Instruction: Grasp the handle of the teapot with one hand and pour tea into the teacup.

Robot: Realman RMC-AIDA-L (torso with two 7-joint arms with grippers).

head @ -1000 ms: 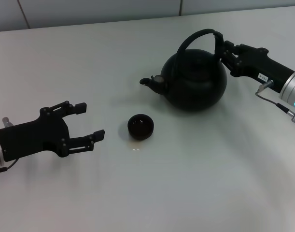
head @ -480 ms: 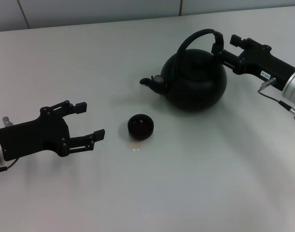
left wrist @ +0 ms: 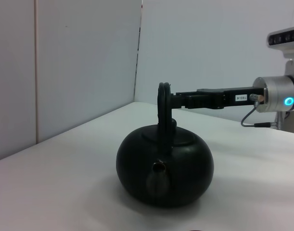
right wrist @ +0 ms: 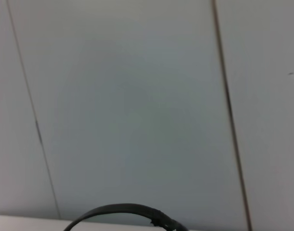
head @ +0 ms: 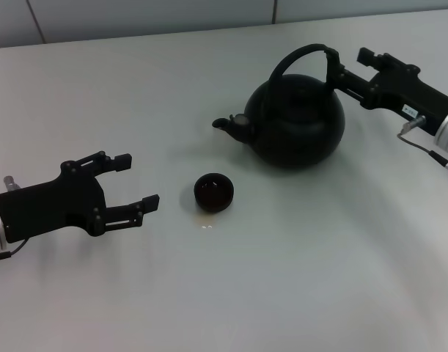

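Comparing the head view with the two earlier frames, you will see the right end effector point(head: 339, 73) has opened at the right side of the arched black hoop handle point(head: 304, 54) of the teapot and shifted slightly right: in the earliest frame its fingers were close together; now they stand well apart. The right arm's black body has shifted up and right with it. Its fingers reach the handle, but they are open, not clamped on it.

The large round matte-black teapot point(head: 297, 121) has not moved. It stands upright on the white bench point(head: 282, 279), right of centre and toward the far side, with its short spout point(head: 225, 125) pointing to the robot's left. The left wrist view shows the teapot point(left wrist: 164, 168) spout-on, the handle point(left wrist: 163, 103) edge-on, and the right arm reaching in level at the handle's height.

The tiny round black handleless teacup point(head: 213, 191) rests on the bench nearer the robot, in front of the spout and apart from the pot, unchanged.

The left end effector point(head: 136, 185) remains parked at the left, its fingers spread wide and holding nothing, well apart from the teacup.
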